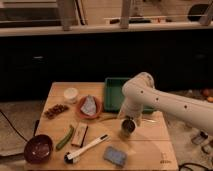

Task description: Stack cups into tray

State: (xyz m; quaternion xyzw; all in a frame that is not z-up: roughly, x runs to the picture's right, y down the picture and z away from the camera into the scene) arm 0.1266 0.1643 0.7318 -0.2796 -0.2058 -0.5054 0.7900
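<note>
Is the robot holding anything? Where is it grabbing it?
Cannot tell. The gripper is right at the top rim of the grey cup, which stands on the table.

Gripper [128, 121] hung just over grey cup [128, 130] on wooden counter [150, 150], jaws wide apart, green tray [112, 93] lay behind

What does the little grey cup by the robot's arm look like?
The grey cup is a small round tumbler, dull and metal-looking, standing upright on the wooden table near the green tray. The gripper is right over its rim; whether it touches is unclear. Nothing else touches it.
</note>
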